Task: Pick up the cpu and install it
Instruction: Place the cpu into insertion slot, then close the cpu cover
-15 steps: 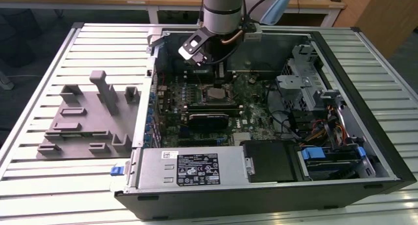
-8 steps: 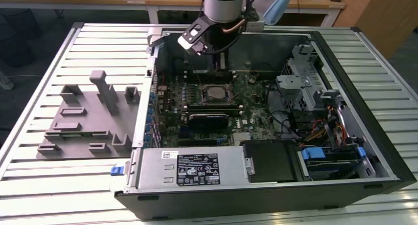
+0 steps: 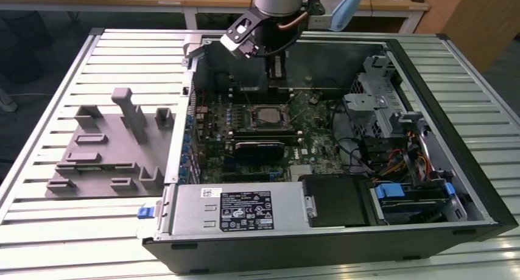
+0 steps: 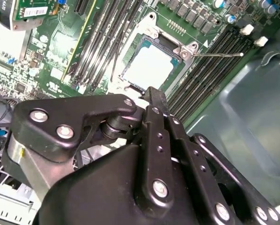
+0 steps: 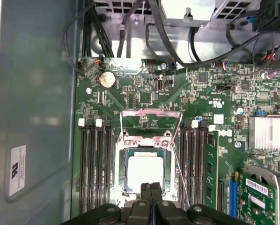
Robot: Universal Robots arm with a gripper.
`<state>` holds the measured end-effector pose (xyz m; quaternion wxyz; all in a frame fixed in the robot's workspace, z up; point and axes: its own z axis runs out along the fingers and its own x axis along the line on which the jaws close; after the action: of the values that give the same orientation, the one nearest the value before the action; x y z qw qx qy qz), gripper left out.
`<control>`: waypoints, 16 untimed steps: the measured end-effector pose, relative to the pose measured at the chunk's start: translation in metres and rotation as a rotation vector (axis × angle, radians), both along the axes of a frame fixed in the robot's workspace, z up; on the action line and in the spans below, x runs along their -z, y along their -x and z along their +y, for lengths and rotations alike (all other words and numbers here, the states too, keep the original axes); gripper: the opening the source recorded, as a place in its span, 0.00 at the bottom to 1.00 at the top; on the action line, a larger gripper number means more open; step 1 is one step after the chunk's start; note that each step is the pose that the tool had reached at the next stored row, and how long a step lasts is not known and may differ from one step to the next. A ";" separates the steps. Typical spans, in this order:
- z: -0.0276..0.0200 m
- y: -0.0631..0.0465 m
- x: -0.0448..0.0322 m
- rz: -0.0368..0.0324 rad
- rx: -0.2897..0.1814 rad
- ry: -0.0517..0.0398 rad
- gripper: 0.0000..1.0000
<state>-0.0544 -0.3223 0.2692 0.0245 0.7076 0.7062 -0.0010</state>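
The cpu [image 3: 267, 115], a small silvery square, lies flat in the socket on the green motherboard [image 3: 313, 140] inside the open computer case. It also shows in both wrist views, as a pale square cpu [image 4: 149, 68] and cpu [image 5: 144, 172] inside the dark socket frame. The socket's metal cover plate [image 5: 151, 123] stands flipped open, and its thin lever [image 5: 179, 168] lies loose beside the socket. My gripper [image 3: 276, 79] hangs above the board, just behind the cpu and apart from it. Its black fingers [image 5: 151, 188] are pressed together, shut on nothing.
A grey plastic tray [image 3: 106, 146] with upright posts lies on the slatted table at the exterior view's left. Inside the case are memory slots [image 5: 93, 164], an expansion card [image 3: 260, 149], the power supply [image 3: 235, 210], a drive cage [image 3: 382, 97] and loose cables [image 3: 398, 158].
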 end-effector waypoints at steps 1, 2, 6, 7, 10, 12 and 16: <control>0.0000 0.000 0.0000 -0.0001 0.000 -0.0001 0.11; 0.0000 0.000 0.0000 -0.0002 0.000 -0.0003 0.11; 0.0000 0.000 -0.0011 0.0000 0.000 0.0000 0.11; 0.0000 0.000 -0.0012 0.0000 0.000 -0.0001 0.11; 0.0000 0.000 -0.0014 0.0000 0.000 0.0001 0.11; 0.0000 0.000 -0.0014 0.0000 0.000 0.0000 0.11; 0.0000 -0.001 -0.0015 0.0001 0.000 0.0002 0.11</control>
<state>-0.0531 -0.3223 0.2707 0.0245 0.7076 0.7062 -0.0011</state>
